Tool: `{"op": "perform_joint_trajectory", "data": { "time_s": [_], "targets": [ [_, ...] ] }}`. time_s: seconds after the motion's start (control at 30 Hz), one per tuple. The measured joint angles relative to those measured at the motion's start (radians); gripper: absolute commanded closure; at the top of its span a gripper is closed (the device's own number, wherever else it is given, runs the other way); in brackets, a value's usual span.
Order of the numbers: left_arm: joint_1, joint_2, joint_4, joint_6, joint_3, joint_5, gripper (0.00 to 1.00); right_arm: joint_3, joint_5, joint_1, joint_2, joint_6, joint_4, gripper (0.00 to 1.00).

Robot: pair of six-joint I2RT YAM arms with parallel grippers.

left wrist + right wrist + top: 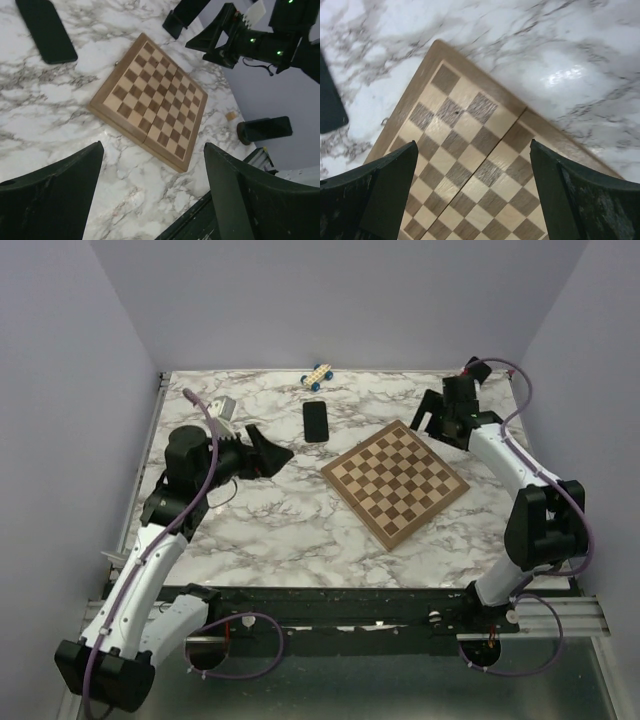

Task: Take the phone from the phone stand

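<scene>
A flat black phone lies face up on the marble table, left of the chessboard. It also shows in the left wrist view and at the left edge of the right wrist view. I cannot pick out the phone stand in any view. My left gripper is open and empty, a little left of the phone and above bare marble. My right gripper is open and empty over the far corner of the chessboard.
A wooden chessboard lies tilted at the middle right of the table; it also shows in the left wrist view and the right wrist view. A small toy car sits at the far edge. Purple walls close in three sides.
</scene>
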Motion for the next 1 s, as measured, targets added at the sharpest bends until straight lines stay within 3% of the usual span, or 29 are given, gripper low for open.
{"op": "perform_joint_trajectory", "data": {
  "time_s": [0.23, 0.33, 0.5, 0.63, 0.8, 1.0],
  "targets": [
    [-0.071, 0.227, -0.016, 0.007, 0.407, -0.010, 0.10, -0.005, 0.000, -0.163, -0.037, 0.112, 0.000, 0.00],
    [-0.074, 0.253, -0.017, 0.051, 0.495, -0.042, 0.10, -0.026, -0.005, -0.241, -0.051, 0.166, 0.022, 0.00],
    [-0.066, 0.226, -0.005, 0.109, 0.445, -0.057, 0.10, -0.056, 0.031, -0.310, -0.063, 0.171, 0.124, 0.00],
    [-0.064, 0.215, -0.013, 0.122, 0.349, -0.045, 0.10, 0.021, 0.037, -0.332, -0.034, 0.172, 0.164, 0.00],
    [-0.064, 0.222, -0.005, 0.110, 0.336, 0.016, 0.10, 0.147, -0.037, -0.410, 0.062, 0.165, 0.291, 0.00],
    [-0.064, 0.209, 0.016, 0.106, 0.336, 0.049, 0.10, 0.167, -0.207, -0.489, 0.204, 0.130, 0.479, 0.04]
  ]
}}
